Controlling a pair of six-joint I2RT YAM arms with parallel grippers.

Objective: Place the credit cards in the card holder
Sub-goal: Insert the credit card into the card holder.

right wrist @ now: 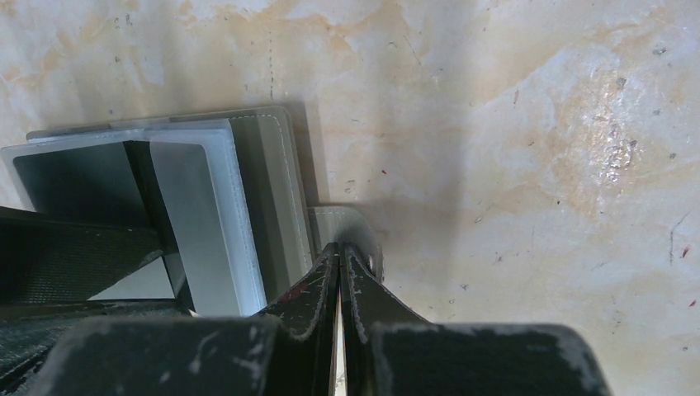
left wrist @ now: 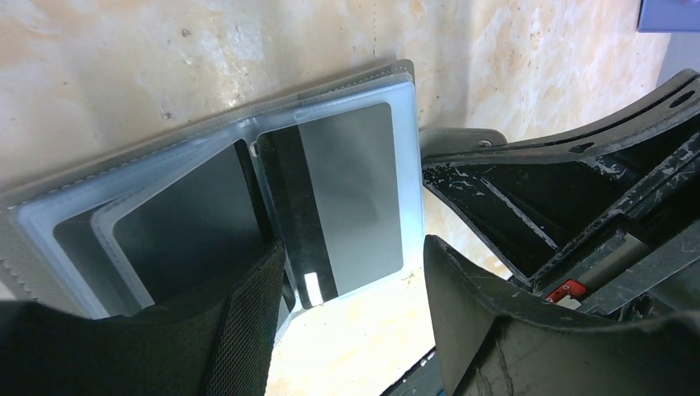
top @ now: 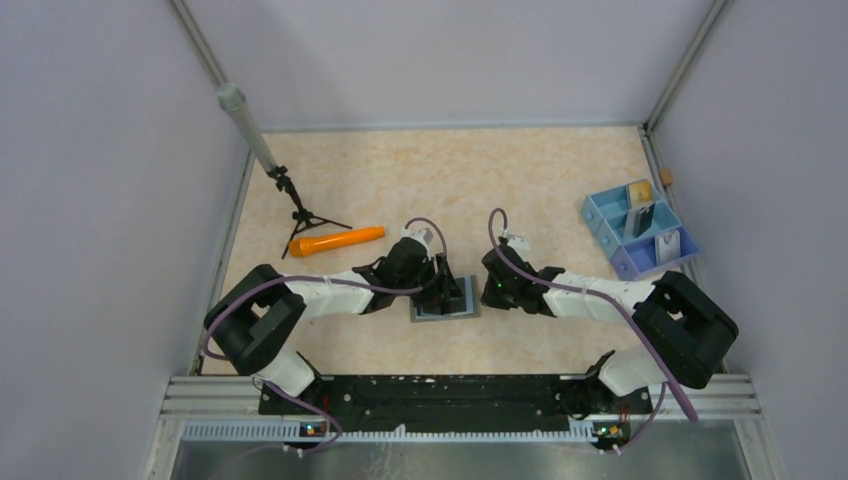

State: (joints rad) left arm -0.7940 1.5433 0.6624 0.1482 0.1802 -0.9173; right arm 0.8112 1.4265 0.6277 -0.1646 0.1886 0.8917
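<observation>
left gripper (left wrist: 353,252) fingers sit closest, spread wide around the near end of a striped credit card (left wrist: 347,181). the card lies in a clear sleeve of the open card holder (left wrist: 409,124) on the table between both arms. right gripper (right wrist: 340,256) is squeezed together, with its tip on the holder's tab (right wrist: 351,227). if that tip slips, the holder could slide and the card could jam. the fingers hide how deep the card sits.

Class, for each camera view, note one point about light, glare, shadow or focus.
Top external view: even, soft light, only faint shadows on the table. Left wrist view: the left gripper looms dark and blurred; the card holder's clear sleeves show a milky sheen. Right wrist view: glare on the table at right, shadow beside the card holder.
</observation>
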